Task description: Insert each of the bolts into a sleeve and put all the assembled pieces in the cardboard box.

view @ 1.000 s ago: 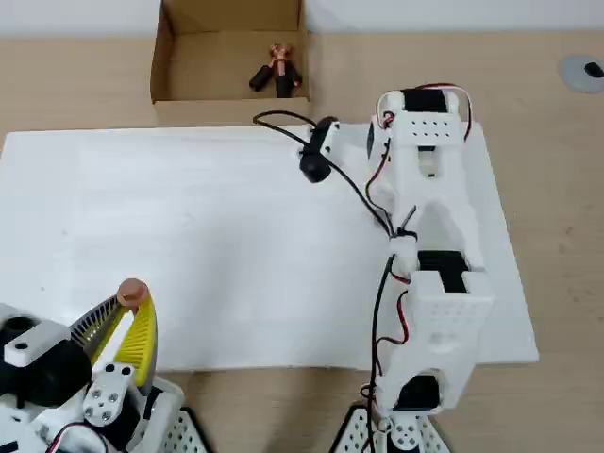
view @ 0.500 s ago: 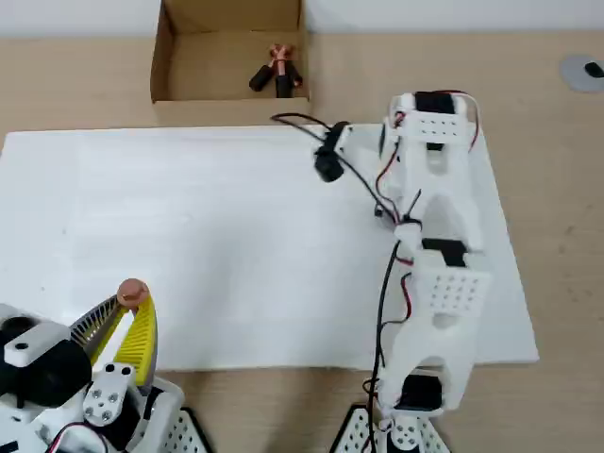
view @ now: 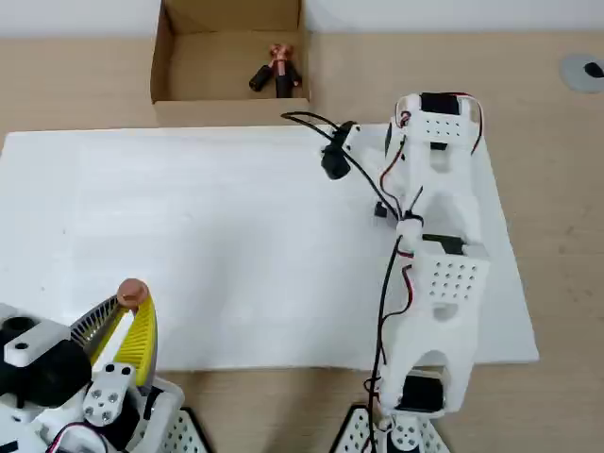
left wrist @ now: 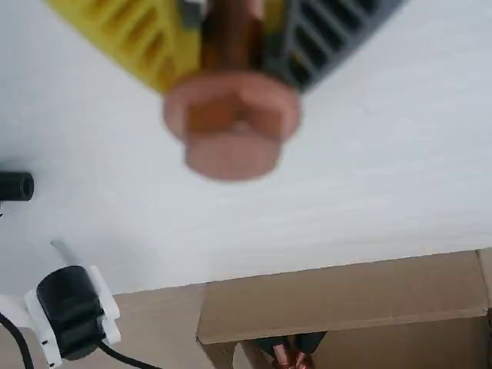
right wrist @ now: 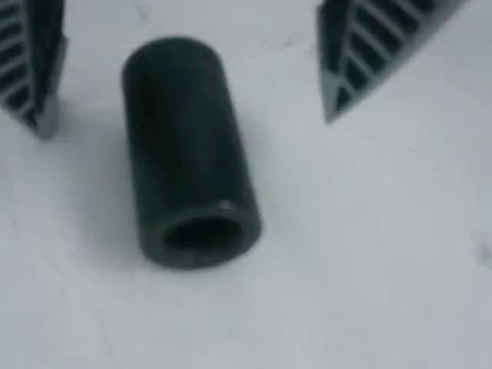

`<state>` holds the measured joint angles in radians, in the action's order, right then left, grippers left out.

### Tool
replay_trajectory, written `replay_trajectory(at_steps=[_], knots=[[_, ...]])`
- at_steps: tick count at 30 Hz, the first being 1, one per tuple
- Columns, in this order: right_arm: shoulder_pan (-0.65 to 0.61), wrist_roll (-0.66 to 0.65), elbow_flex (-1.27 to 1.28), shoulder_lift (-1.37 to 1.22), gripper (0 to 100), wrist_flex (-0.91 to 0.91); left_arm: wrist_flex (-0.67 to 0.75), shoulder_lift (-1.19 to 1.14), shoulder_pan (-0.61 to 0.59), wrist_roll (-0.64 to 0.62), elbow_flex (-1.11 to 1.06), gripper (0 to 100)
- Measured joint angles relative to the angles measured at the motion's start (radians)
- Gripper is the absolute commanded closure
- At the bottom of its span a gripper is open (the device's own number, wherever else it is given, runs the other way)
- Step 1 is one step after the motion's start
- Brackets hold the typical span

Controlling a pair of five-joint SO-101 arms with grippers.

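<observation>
A copper bolt [view: 132, 291] stands head-up at the near left corner of the white mat, with my left gripper [view: 125, 311] shut on its shank. Up close, the bolt [left wrist: 231, 131] sits between the yellow and grey fingers [left wrist: 138, 38]. A black sleeve [right wrist: 188, 150] lies on its side on the mat, its bore facing the camera. My right gripper [right wrist: 187, 121] hangs open over it, one finger on each side and neither touching. From above, the sleeve's black end shows just left of the right arm [view: 434, 274]. Assembled pieces [view: 276, 75] lie in the cardboard box [view: 170, 57].
The white mat [view: 217, 236] covers most of the wooden table. The box stands beyond its far edge, open side up. The right arm's camera and cable [view: 335, 160] jut out to the left near the box. A grey disc [view: 580, 71] lies at the far right.
The right arm has shifted a little to the right, its wrist camera moving with it. The left arm and the bolt have stayed still.
</observation>
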<state>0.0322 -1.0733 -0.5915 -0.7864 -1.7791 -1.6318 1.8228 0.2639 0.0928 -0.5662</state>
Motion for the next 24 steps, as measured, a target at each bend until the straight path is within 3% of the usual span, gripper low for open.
replay_trajectory(at_steps=[14, 24], knots=[[-0.015, -0.026, 0.040, 0.002, 72.3, 0.000, 0.000, 0.000, 0.000, 0.000, 0.000, 99], [-0.023, -0.026, 0.044, 0.000, 98.0, 0.008, 0.000, 0.000, 0.000, 0.000, 0.000, 99]])
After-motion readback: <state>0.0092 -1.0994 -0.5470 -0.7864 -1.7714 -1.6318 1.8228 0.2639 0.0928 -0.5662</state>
